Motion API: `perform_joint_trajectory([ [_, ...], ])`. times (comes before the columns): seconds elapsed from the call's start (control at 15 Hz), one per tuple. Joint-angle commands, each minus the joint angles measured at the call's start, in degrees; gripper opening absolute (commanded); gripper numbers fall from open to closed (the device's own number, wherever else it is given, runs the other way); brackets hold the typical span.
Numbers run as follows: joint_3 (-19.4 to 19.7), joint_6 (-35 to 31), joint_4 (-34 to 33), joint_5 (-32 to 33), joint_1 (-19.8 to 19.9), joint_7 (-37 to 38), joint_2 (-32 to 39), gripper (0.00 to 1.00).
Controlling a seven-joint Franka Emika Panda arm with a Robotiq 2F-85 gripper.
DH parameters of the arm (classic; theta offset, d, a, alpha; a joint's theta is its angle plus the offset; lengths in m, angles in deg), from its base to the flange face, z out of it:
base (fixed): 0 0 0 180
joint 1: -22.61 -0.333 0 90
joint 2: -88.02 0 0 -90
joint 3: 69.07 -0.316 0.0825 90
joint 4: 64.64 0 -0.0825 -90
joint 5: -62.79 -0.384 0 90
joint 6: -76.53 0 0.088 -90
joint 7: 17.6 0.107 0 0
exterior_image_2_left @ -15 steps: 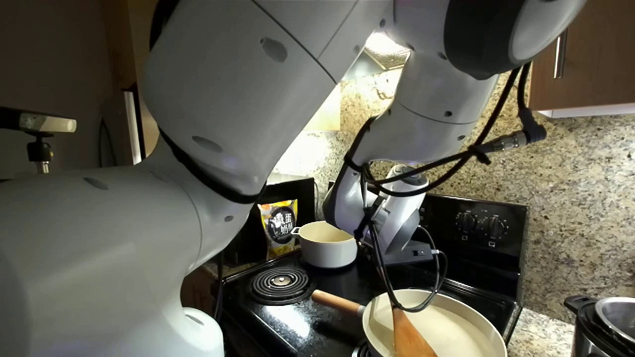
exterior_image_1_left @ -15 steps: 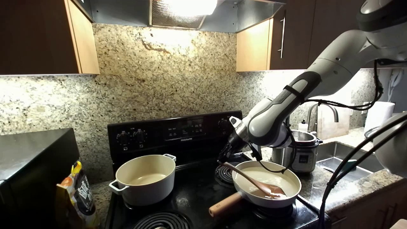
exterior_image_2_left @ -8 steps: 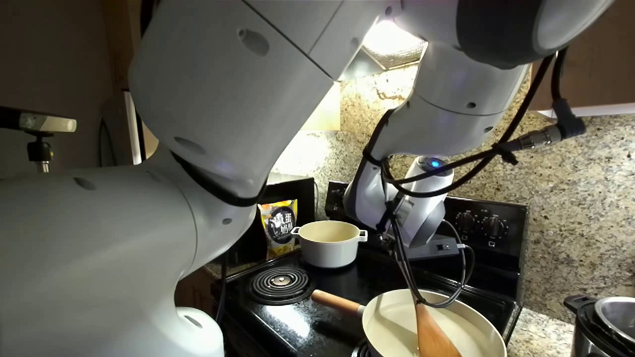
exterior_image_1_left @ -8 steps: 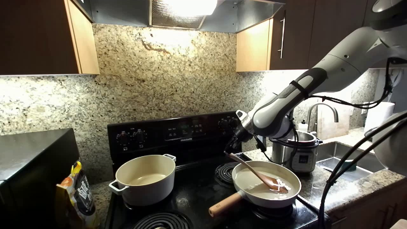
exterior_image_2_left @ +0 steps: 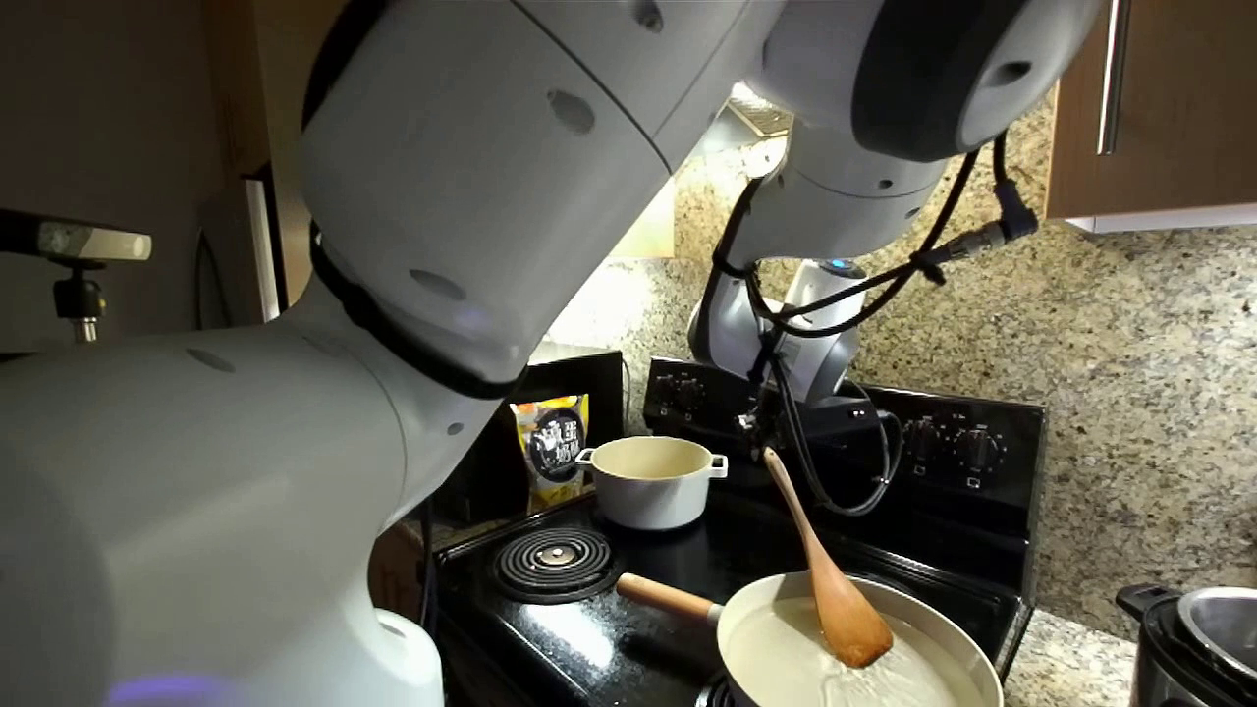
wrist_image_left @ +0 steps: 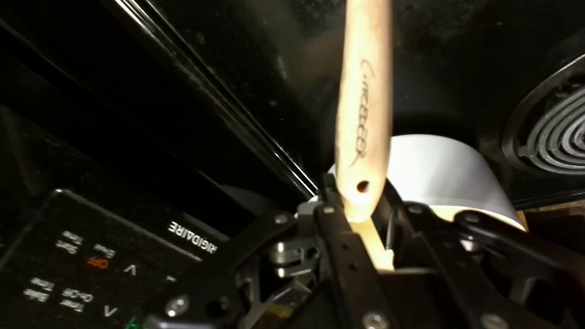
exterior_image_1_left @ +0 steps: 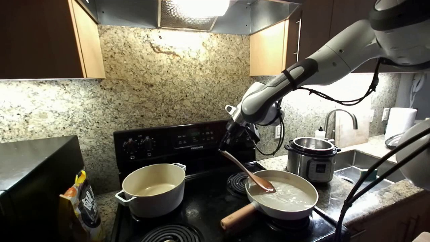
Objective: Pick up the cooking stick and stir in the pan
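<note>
One cooking stick, lettered in wrist view only

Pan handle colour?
Orange-brown, wood-like; the pan handle shows best in an exterior view.

cooking stick cropped by wrist view's top edge

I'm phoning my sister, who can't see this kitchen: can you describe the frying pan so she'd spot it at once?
Start at the black stove, on the side toward the steel cooker beside it. There sits a round, shallow pan with a wooden spoon reaching into its pale liquid. Its single thick light-wood handle sets it apart from the deeper, two-handled pot.
</note>
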Motion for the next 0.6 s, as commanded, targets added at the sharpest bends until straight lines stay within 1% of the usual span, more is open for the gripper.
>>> perform_joint_trajectory([
  [0.0, 2.30, 5.51, -4.59, -5.22, -6.49, -7.96, 2.12, 0.10],
  [0.13, 4.45, 7.32, -5.43, -8.18, -9.82, -10.41, 2.52, 0.10],
  [0.27, 6.55, 8.08, -4.72, -11.17, -12.03, -11.89, 2.40, 0.10],
  [0.4, 8.06, 5.90, -2.46, -14.13, -12.90, -13.12, 2.04, 0.10],
  [0.53, 8.57, 3.05, 0.21, -17.20, -12.18, -14.02, 2.01, 0.10],
])
